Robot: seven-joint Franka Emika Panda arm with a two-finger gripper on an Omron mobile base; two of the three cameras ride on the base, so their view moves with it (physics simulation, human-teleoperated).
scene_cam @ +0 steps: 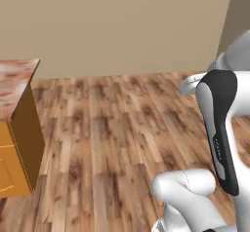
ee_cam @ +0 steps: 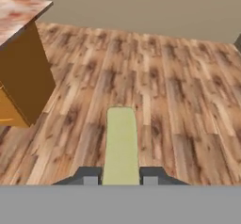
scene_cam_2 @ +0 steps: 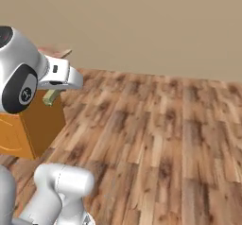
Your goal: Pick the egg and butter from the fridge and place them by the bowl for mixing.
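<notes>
— Where's the butter [ee_cam: 121, 143] right now?

— Pinched between the fingers [ee_cam: 90, 177]. From the hand's own camera it is a dull olive-yellow slab running straight out from between the two dark tips, one tip pressed to each side of its near end. The rest of it pokes forward past them, over the wooden floor [ee_cam: 179, 91].

— So the fingers are not spread?

— No, they are clamped onto the butter. From the right base camera I can also see a small olive-yellow piece [scene_cam_2: 51, 97] hanging under the white hand; the tips themselves are too small there to make out.

— What else is around?

— Off to the left of the fingers and a bit ahead stands an orange-brown cabinet [ee_cam: 23, 82] with a mottled reddish stone surface [ee_cam: 16, 16] on top. Its corner is the nearest thing to the butter, yet well apart from it. Beyond the fingers there is plank floor running to a plain beige wall [ee_cam: 141, 6].

— Anything in the way?

— Straight ahead of the fingers the floor is open as far as the wall. The cabinet sits to one side. In the left base camera the same cabinet [scene_cam: 19, 143] is at the left edge, with the arm's white and dark link at the right.
</notes>
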